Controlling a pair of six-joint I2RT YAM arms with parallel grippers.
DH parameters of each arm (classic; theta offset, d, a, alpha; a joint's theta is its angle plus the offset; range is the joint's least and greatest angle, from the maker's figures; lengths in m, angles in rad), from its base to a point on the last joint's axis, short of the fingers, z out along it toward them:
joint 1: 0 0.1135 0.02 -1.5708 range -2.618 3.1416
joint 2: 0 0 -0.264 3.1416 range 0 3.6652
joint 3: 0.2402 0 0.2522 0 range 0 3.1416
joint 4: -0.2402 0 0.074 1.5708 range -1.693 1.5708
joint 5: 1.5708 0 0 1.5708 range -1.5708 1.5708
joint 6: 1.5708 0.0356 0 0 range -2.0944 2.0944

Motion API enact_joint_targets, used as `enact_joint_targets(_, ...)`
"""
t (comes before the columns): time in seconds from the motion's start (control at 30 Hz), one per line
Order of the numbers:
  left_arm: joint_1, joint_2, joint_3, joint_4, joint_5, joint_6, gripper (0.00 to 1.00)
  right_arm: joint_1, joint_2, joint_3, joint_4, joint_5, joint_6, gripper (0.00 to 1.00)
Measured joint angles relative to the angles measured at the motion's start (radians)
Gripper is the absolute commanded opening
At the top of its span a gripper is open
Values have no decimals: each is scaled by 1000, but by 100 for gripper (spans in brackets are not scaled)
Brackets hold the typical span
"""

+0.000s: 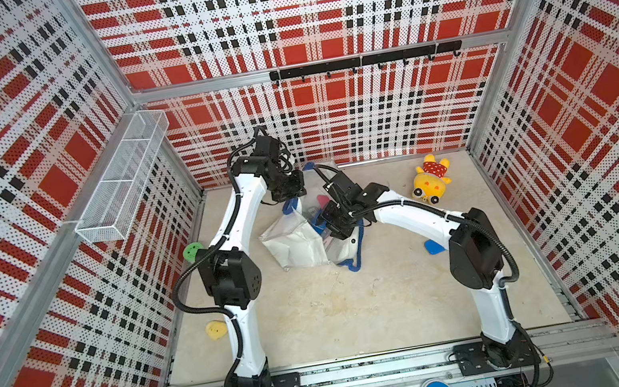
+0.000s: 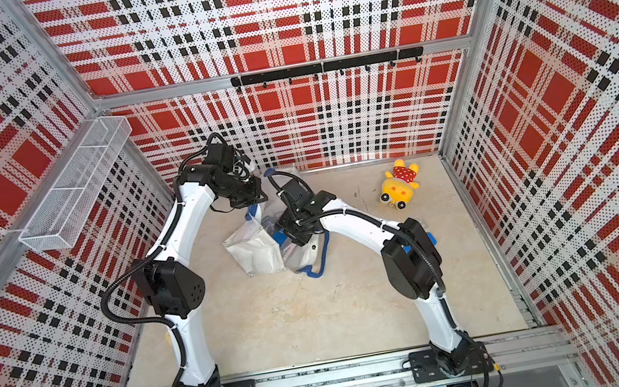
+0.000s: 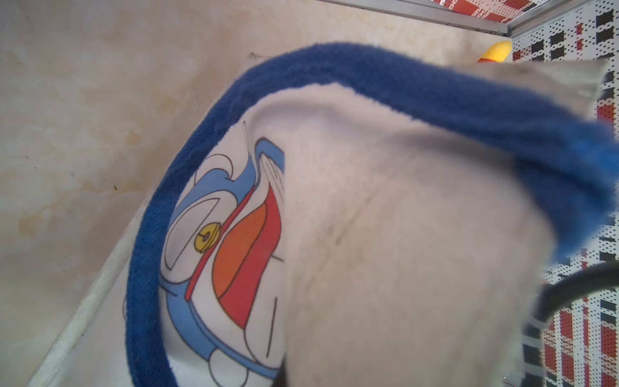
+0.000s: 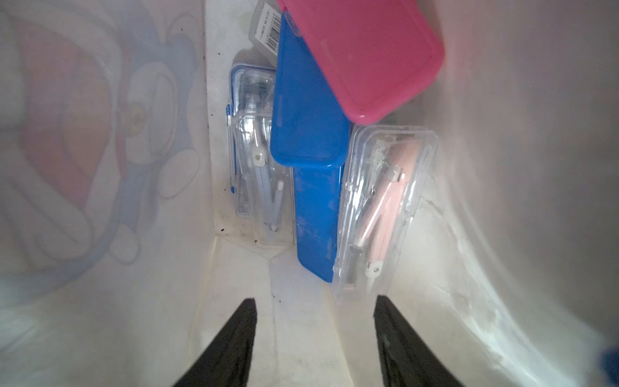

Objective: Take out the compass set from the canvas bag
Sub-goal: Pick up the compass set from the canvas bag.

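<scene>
Two clear-cased items inside canvas bag [image 1: 294, 243], frame centre: pink compass set [image 4: 385, 207], blue compass set [image 4: 264, 181]; right gripper [image 4: 315, 298] parted, empty, inside bag; left gripper [image 1: 291, 194] clamped on bag rim.

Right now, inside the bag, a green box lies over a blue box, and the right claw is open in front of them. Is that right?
Not quite: that top one is a pink box, not green. The right wrist view shows it lying over the blue box inside the canvas bag, with the right claw open in front of them.
</scene>
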State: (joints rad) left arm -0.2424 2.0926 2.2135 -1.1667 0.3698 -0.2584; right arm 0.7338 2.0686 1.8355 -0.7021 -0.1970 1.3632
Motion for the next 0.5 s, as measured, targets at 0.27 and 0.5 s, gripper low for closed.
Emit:
enact_joint_targets(0.27,10,4,0,7,18,0,0,2,35,6,-26,5,43,68)
enact_joint_targets(0.5,13,11,3,14,27,-3,0,6,111,34,-47,0,53,70)
